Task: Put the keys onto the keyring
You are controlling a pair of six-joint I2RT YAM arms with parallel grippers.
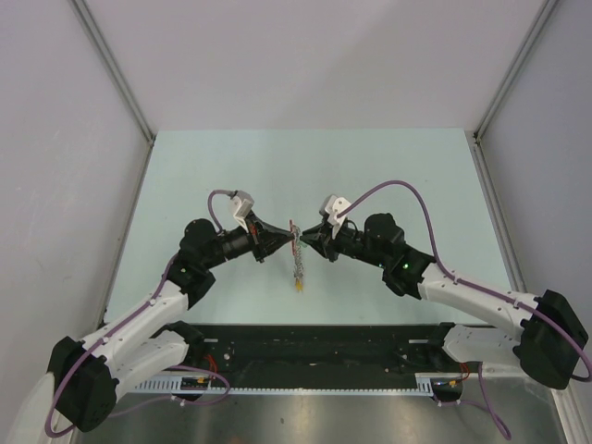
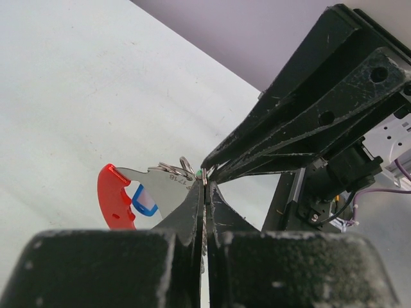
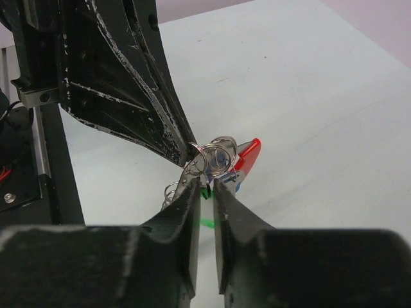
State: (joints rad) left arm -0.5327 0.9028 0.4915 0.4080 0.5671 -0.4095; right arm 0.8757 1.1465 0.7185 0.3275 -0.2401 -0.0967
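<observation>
Two arms meet tip to tip over the middle of the table (image 1: 370,176), with the keyring (image 1: 297,261) between them.

The left gripper (image 1: 288,242) is clamped tight on the keyring's silvery plate, its fingers pressed together with only the thin metal between them. The red curved segment (image 2: 110,199) juts out past the fingertips, and the blue key (image 2: 145,200) lies against the plate just beside it. The right gripper (image 1: 306,238) faces the left one, jaws set at a narrow slit with the green key (image 3: 205,191) showing in the gap (whether it is actually pinched cannot be told). A cluster of small wire rings (image 3: 215,157) sits just beyond those fingertips. Seen from above, the rest of the keyring trails toward the near edge, a yellow tag (image 1: 298,286) at its end.
</observation>
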